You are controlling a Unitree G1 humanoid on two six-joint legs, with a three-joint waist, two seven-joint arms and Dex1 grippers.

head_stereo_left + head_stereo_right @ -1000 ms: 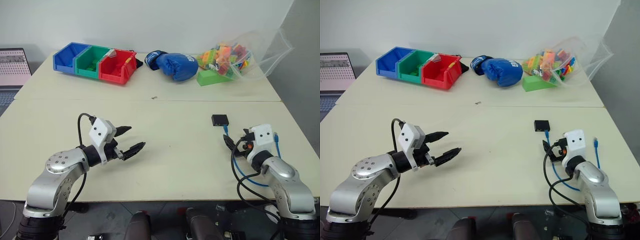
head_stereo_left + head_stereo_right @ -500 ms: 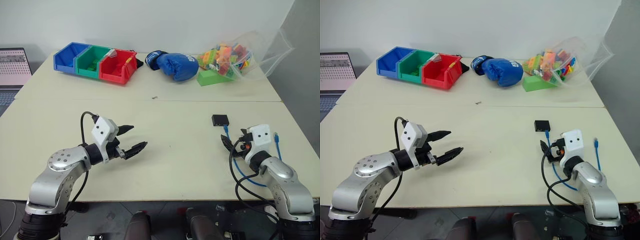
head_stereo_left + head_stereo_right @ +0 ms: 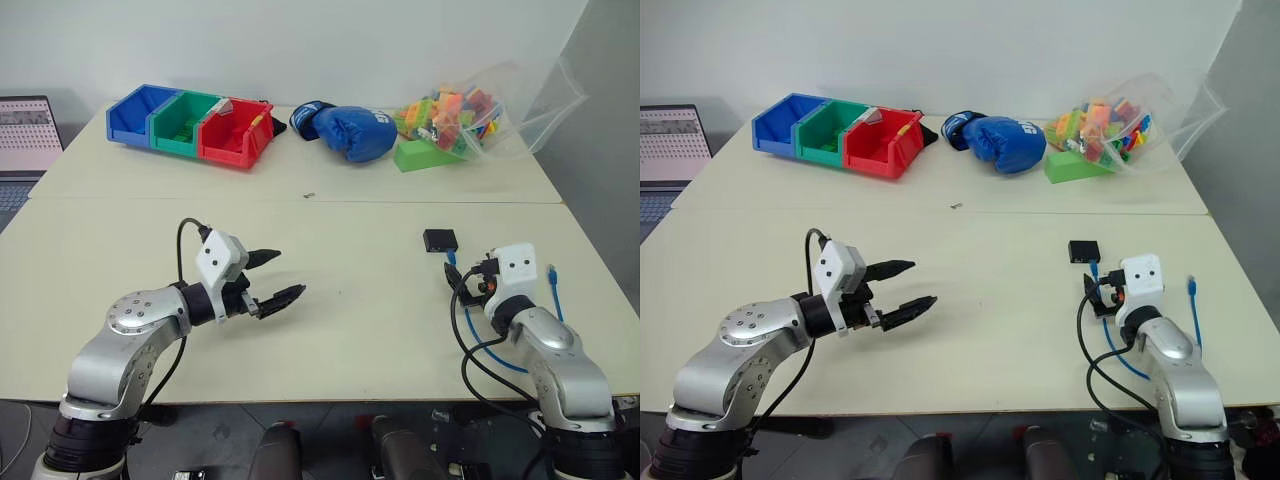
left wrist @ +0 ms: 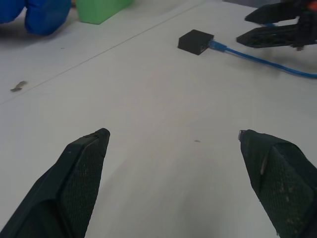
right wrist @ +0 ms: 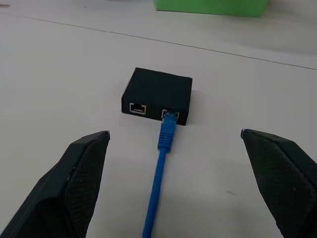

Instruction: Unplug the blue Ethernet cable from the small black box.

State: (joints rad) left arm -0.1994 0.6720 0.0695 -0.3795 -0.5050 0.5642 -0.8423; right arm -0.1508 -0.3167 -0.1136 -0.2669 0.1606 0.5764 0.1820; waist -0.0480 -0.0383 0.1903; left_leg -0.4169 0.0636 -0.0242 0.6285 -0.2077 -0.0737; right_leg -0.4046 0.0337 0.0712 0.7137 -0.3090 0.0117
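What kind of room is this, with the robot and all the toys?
Probably a robot practice lab. Two pushed-together tables hold test items: colored sorting bins, a blue boxing glove, a bag of toy blocks, and a laptop sits alongside.

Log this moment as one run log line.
cable: blue Ethernet cable still plugged into small black box | right hand: open, facing box | left hand: open, empty

Both arms reach forward, low and well apart — left gripper [image 3: 278, 280] and right gripper [image 5: 174, 148] spread wide, holding nothing.
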